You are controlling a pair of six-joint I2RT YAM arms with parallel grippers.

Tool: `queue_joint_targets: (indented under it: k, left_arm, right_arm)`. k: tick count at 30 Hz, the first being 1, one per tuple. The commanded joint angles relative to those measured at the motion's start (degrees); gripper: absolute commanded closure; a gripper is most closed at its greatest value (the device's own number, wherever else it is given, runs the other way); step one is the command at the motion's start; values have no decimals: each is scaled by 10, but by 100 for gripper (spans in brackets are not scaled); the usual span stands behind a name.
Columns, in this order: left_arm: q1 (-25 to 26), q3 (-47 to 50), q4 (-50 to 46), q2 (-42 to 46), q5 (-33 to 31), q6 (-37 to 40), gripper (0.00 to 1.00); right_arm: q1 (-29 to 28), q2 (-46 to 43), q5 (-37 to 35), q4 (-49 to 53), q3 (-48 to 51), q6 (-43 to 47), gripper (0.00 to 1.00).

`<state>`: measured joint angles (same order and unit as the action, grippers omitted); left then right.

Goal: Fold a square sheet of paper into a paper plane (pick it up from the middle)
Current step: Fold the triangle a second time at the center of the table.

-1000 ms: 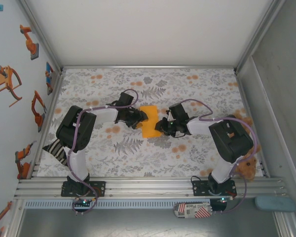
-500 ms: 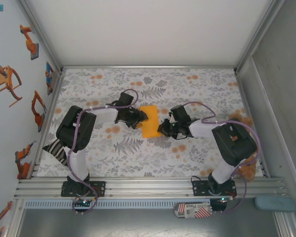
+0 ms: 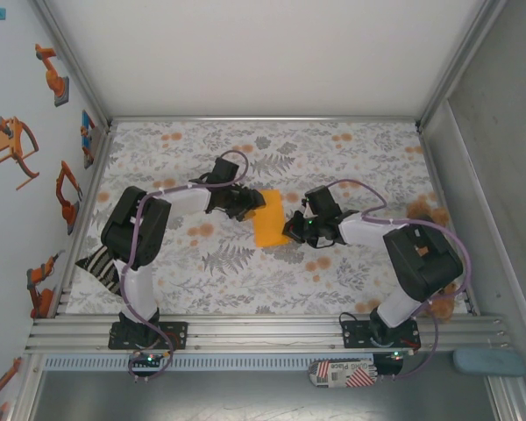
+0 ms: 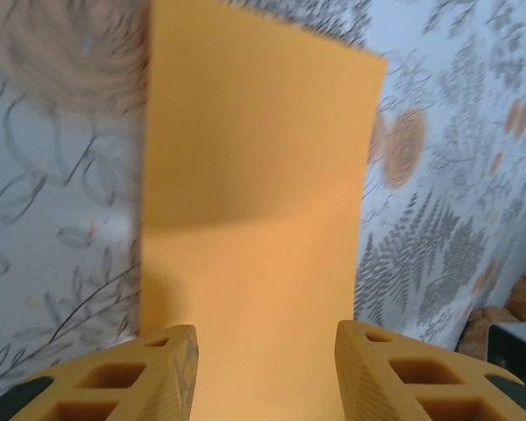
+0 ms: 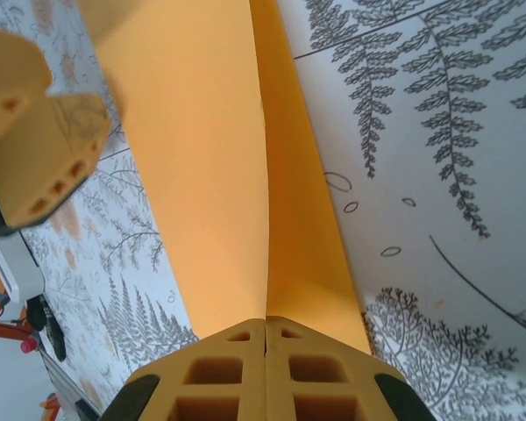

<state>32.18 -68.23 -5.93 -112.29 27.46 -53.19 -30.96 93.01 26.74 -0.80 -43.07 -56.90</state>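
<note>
The square sheet of paper lies orange-yellow on the flowered cloth between the two arms, slightly tilted. My right gripper is shut on its right edge; in the right wrist view the closed fingertips pinch the paper into a raised crease that runs away from them. My left gripper is at the sheet's left edge. In the left wrist view its gripper stands open over the paper, one finger on each side, the sheet flat between them.
A brown plush teddy sits behind the right arm's base, also at the lower right of the left wrist view. A striped cloth piece lies at the table's left edge. Metal walls close in the table on three sides.
My right gripper has closed onto the paper's right edge. The sheet has shifted slightly right and tilted. The left gripper has crept a little further back.
</note>
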Motion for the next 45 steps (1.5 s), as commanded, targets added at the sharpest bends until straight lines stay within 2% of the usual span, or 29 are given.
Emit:
queue_joint_targets:
  k: [1,10,15,25,45]
  left_arm:
    - [-6,-14,11,-25,9,19,57]
    - [-7,-22,-26,-53,-1,30,61]
    - [-6,-16,-33,-62,-4,28,61]
    - [-6,-6,-36,-64,-9,27,61]
    - [-6,-1,-34,-63,-11,21,61]
  right_arm:
    - [2,-22,-4,34,3,23,100]
    - [2,-21,0,30,-7,23,100]
    - [2,-12,26,-12,-17,25,100]
    - [-15,75,56,-59,-85,16,100]
    - [-39,142,0,-62,-127,-9,100]
